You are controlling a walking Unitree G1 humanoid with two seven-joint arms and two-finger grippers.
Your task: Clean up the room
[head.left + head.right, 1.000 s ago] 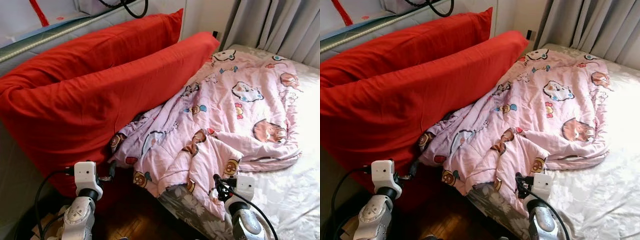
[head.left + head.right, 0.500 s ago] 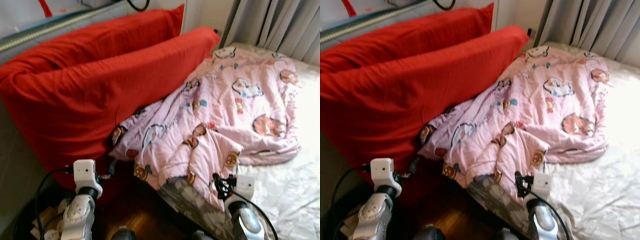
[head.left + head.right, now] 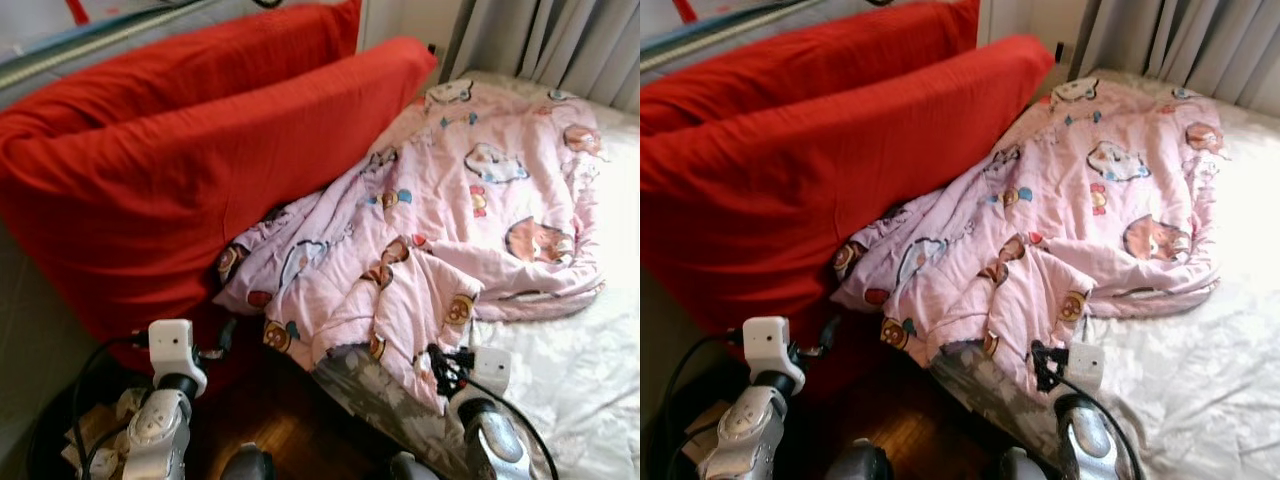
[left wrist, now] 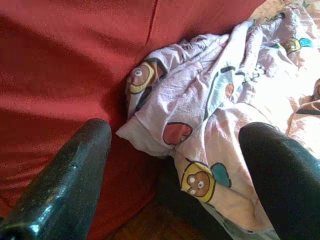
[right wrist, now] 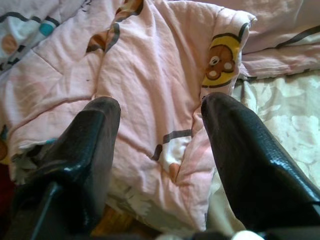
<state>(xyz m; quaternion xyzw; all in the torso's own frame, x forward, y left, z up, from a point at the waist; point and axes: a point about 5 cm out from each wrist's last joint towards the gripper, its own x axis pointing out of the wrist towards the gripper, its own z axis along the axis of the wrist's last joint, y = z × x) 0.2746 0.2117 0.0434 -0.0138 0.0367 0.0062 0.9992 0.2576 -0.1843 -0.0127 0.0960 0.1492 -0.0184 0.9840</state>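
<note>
A pink quilt (image 3: 470, 200) printed with cartoon animals lies crumpled across the bed, and its near corner hangs over the bed's edge. Two big red pillows (image 3: 200, 180) lean against the wall on the left, and the quilt's left edge is tucked against the front one. My left gripper (image 4: 176, 130) is open, well above the floor, facing the spot where the quilt's corner (image 4: 200, 135) meets the red pillow (image 4: 60, 65). My right gripper (image 5: 161, 102) is open just before the hanging fold of quilt (image 5: 150, 65), with nothing between its fingers.
A white flowered sheet (image 3: 570, 370) covers the bed's right side. Grey curtains (image 3: 560, 40) hang behind the bed. Dark wooden floor (image 3: 290, 420) shows between the pillows and the bed, with black cables and clutter (image 3: 90, 440) at the lower left.
The whole picture has shifted as the camera dipped and moved a little; more floor shows at the bottom. Both grippers have moved a little and stay open. The quilt has not moved.
</note>
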